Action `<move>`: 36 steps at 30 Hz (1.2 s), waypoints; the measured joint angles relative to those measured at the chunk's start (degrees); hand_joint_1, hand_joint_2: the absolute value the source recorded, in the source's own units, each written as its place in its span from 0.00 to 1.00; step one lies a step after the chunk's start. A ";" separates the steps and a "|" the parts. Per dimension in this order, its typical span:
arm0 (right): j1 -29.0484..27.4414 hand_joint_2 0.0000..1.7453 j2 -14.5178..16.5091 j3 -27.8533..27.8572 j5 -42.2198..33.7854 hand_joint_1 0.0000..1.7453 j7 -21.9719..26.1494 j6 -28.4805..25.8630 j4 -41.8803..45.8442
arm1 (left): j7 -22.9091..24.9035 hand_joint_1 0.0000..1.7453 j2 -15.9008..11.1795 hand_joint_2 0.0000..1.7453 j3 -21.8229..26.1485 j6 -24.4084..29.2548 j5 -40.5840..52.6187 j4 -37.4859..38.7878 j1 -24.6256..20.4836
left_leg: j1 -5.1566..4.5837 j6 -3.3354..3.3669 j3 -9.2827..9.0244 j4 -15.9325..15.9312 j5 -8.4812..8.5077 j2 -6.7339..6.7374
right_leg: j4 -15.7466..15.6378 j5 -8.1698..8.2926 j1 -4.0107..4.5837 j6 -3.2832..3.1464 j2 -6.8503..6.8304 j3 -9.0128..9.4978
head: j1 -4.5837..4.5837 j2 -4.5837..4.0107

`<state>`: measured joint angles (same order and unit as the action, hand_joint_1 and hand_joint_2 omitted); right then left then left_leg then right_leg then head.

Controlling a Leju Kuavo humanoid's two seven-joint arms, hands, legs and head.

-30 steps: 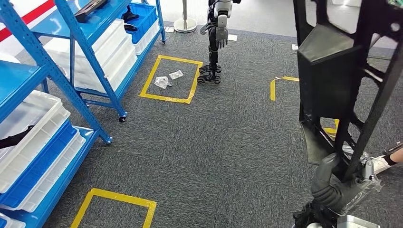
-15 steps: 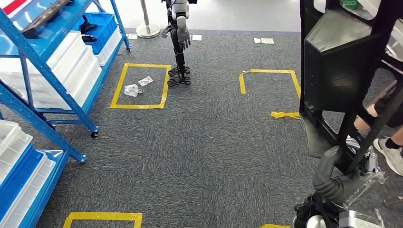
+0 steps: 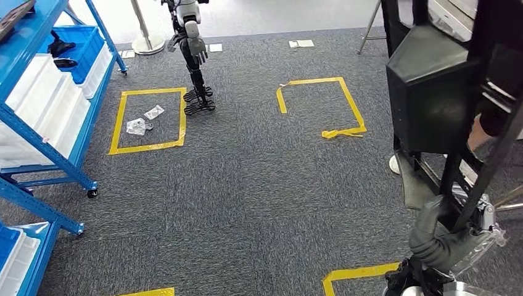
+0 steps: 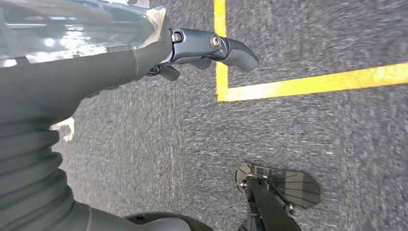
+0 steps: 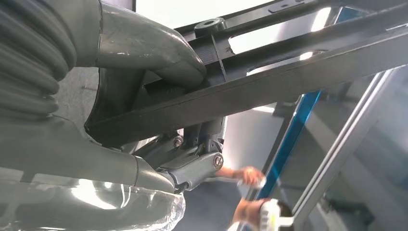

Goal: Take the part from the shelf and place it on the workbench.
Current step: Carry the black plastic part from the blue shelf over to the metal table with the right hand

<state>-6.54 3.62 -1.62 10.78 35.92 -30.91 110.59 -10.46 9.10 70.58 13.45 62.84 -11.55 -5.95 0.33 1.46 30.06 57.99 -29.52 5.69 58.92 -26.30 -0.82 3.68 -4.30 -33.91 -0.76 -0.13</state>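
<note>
Carrying the part (image 3: 444, 92) is the job right now, and the right robot hand (image 3: 441, 243) has it: fingers wrapped round a black bar low on that big dark frame, which rises up the right side of the head view, tall and tilted, close to the body. The right wrist view confirms it, thumb (image 5: 159, 50) curled over a bar with the frame's struts running away beyond.

Down on the other side, the left robot hand (image 4: 144, 53) hangs over the grey carpet (image 3: 259, 197), nothing in it, dark fingers (image 4: 231, 45) loosely curled above a yellow tape corner (image 4: 223, 89).

The blue shelf (image 3: 43, 135) with its white bins sits off to the left, so the pick looks done and this is the haul to the bench, which I can't spot yet.

How to do this well? Keep the grip firm, because a one-handed hold low on a tall frame will want to swing. Turn slowly. There's another robot (image 3: 191, 55) standing far across the floor, and a person's leg and shoe (image 3: 395, 163) just beside the frame's lower end, so give that side room. Watch the yellow floor boxes (image 3: 321, 105) for lining up.
</note>
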 joint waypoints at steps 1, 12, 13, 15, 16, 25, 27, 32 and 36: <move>-0.05 1.00 0.09 0.01 -0.04 1.00 -0.04 0.15 0.06 | -0.11 0.00 -0.05 1.00 0.01 0.10 0.04 -0.02 -0.03 | -0.16 -0.28 -0.21 -0.07 -0.13 0.51 | -0.44 0.09 0.24 -0.37 -0.06 0.19 | 0.09 0.00; -0.34 1.00 1.16 0.05 -0.15 1.00 0.13 1.19 0.40 | 0.77 0.00 -0.09 1.00 0.01 0.55 0.68 0.01 0.30 | 0.62 -1.27 5.92 11.97 -4.16 -6.38 | -0.79 0.58 -0.32 -2.84 8.21 0.38 | 0.74 0.00; -0.34 1.00 1.20 0.05 -0.16 1.00 0.13 1.19 0.40 | 0.78 0.00 -0.11 1.00 0.01 0.55 0.69 0.01 0.29 | 0.86 -1.22 4.27 8.11 -2.06 -7.68 | -0.71 0.58 -0.32 -2.80 8.98 0.42 | 0.74 0.00; -0.31 1.00 1.32 0.04 -0.16 1.00 0.20 1.19 0.40 | 0.71 0.00 -0.16 1.00 0.00 0.57 0.70 0.01 0.29 | 1.22 -1.22 1.89 2.46 0.15 -10.31 | -0.36 0.58 -0.09 -2.37 10.35 0.13 | 0.65 0.00; -0.37 1.00 1.38 0.03 -0.14 1.00 0.25 1.19 0.40 | 0.58 0.00 -0.18 1.00 0.00 0.59 0.72 0.01 0.29 | 1.15 -1.10 1.53 1.50 0.26 -10.96 | -0.30 0.69 -0.07 -2.00 10.99 -0.16 | 0.63 0.00; -1.31 1.00 1.52 -0.02 -0.47 1.00 0.74 1.27 -0.14 | -0.68 0.00 -0.63 1.00 0.00 1.35 0.94 -0.02 0.26 | 0.23 1.33 1.51 0.61 0.83 -3.87 | 15.76 -5.28 -0.26 -0.66 5.05 -9.25 | -0.19 0.00; -1.59 1.00 1.52 -0.01 -0.53 1.00 0.74 1.27 -0.29 | -0.64 0.00 -0.79 1.00 -0.01 1.34 1.13 -0.02 0.22 | 0.21 1.21 1.42 0.62 0.71 -2.46 | 11.97 -3.65 -0.47 0.20 4.29 -6.93 | -0.22 0.00; -1.63 1.00 1.68 -0.02 -0.79 1.00 0.74 1.39 -0.36 | -0.48 0.00 -0.97 1.00 -0.01 1.46 1.21 -0.04 0.18 | -0.26 -0.13 0.67 0.57 0.05 -0.02 | -0.17 -0.13 0.45 -0.30 0.92 0.18 | 0.03 0.00; -1.11 1.00 2.00 -0.13 -1.56 1.00 0.73 2.71 -0.77 | -0.15 0.00 -1.18 1.00 -0.01 2.45 0.94 -0.04 0.06 | 0.29 -1.25 1.53 3.57 -2.36 -2.25 | -0.80 0.46 -0.30 -2.15 3.42 0.24 | 0.35 0.00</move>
<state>-7.64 5.62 -1.75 9.21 36.65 -28.20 109.81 -10.61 7.92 70.58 15.90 63.79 -11.58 -5.89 0.62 0.20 31.59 61.56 -31.88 3.44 58.12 -25.84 -1.12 1.53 -0.88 -33.67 -0.41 -0.13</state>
